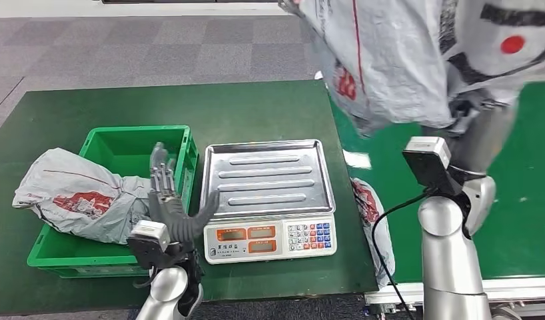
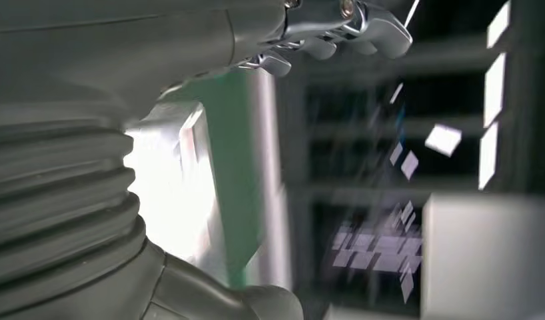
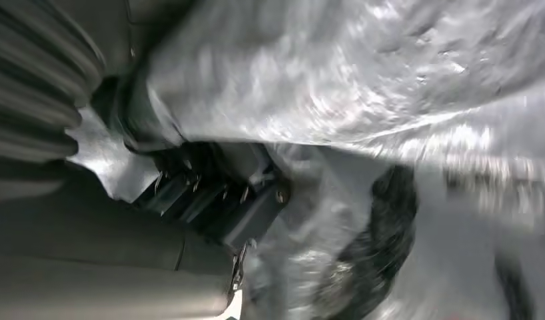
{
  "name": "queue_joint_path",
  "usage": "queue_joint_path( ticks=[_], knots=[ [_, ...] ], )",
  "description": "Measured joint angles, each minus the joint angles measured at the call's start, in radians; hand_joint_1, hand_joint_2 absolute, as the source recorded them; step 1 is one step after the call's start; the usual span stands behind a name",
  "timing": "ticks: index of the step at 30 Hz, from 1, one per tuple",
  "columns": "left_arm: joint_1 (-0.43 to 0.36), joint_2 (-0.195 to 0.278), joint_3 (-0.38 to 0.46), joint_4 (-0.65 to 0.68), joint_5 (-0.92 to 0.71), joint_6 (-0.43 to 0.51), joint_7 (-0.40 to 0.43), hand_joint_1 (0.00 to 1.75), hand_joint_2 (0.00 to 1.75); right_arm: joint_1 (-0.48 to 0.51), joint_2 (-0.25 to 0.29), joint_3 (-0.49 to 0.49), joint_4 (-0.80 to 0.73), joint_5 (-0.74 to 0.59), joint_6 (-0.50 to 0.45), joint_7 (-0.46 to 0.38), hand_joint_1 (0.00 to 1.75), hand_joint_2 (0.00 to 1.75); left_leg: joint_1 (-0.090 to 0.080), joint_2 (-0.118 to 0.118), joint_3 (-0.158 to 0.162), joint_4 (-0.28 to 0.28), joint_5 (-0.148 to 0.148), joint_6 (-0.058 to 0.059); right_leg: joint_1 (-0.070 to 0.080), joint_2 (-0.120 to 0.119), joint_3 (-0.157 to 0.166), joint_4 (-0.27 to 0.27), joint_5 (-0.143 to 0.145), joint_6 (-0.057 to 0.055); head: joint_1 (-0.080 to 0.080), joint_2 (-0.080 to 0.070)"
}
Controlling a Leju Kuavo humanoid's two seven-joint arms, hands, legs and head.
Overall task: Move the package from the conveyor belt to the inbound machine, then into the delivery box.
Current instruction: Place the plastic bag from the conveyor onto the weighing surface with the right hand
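My right hand [image 1: 464, 107] grips a grey plastic package [image 1: 383, 60] with red print and holds it high, above the seam between the dark table and the green conveyor belt [image 1: 523, 187]. In the right wrist view the crinkled package [image 3: 363, 73] lies pressed against the dark fingers [image 3: 210, 193]. The inbound machine, a scale with a steel tray [image 1: 266, 177] and a keypad, stands bare on the table. My left hand [image 1: 170, 203] is raised between the scale and the green delivery box [image 1: 116, 150], fingers spread and holding nothing. Another grey package [image 1: 80, 197] lies across the box's left rim.
A third grey package [image 1: 373, 213] hangs in the gap between the table's right edge and the belt. The dark green table [image 1: 70, 113] has bare room behind the box and scale. Grey carpet lies beyond it.
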Motion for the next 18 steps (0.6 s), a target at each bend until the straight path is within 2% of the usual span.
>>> queue_joint_path(
  ticks=[1,3,6,8,10,15,18],
  knots=[
    [-0.002,0.000,-0.001,-0.022,-0.002,0.042,0.000,0.00,1.75,-0.016,0.001,0.024,0.045,-0.051,0.066,-0.014,1.75,1.75,0.000,0.001,0.000,0.000,0.000,0.000,0.000,0.001,0.000,0.000,0.001,0.000,0.000,0.000],
    [-0.007,0.001,-0.007,-0.055,-0.001,0.091,0.000,0.00,1.75,-0.046,0.007,0.063,0.143,-0.130,0.130,-0.065,1.75,1.75,0.000,-0.001,0.001,0.000,0.003,0.000,0.000,0.000,0.000,0.000,0.002,0.000,0.000,0.000],
    [-0.011,0.002,-0.018,-0.087,0.008,0.108,0.000,0.00,1.75,-0.073,0.019,0.100,0.257,-0.231,0.165,-0.146,1.75,1.75,0.000,-0.007,0.000,0.000,0.005,0.000,0.000,-0.005,0.000,0.000,0.003,0.001,0.000,0.000],
    [-0.012,0.001,-0.024,-0.097,0.012,0.105,0.000,0.00,1.75,-0.076,0.025,0.115,0.297,-0.276,0.169,-0.169,1.75,1.75,0.000,-0.008,-0.001,0.000,0.005,0.000,0.000,-0.006,0.000,0.000,0.003,0.001,0.000,0.000],
    [-0.012,0.000,-0.027,-0.102,0.012,0.103,0.000,0.00,1.75,-0.075,0.027,0.129,0.325,-0.281,0.181,-0.123,1.75,1.75,0.000,-0.007,-0.001,0.000,0.005,0.000,0.000,-0.005,0.000,0.000,0.003,0.000,0.000,0.000],
    [-0.011,0.000,-0.030,-0.112,0.012,0.103,0.000,0.00,1.75,-0.084,0.024,0.153,0.453,-0.259,0.293,0.104,1.75,1.75,0.000,-0.007,-0.001,0.000,0.005,0.000,0.000,-0.004,-0.001,0.000,0.003,0.001,0.000,0.000],
    [-0.011,0.000,-0.030,-0.112,0.014,0.101,0.000,0.00,1.75,-0.099,0.023,0.167,0.543,-0.282,0.390,0.135,1.75,1.75,0.000,-0.006,-0.001,0.000,0.005,0.000,0.000,-0.004,-0.001,0.000,0.003,0.001,0.000,0.000]
  ],
)
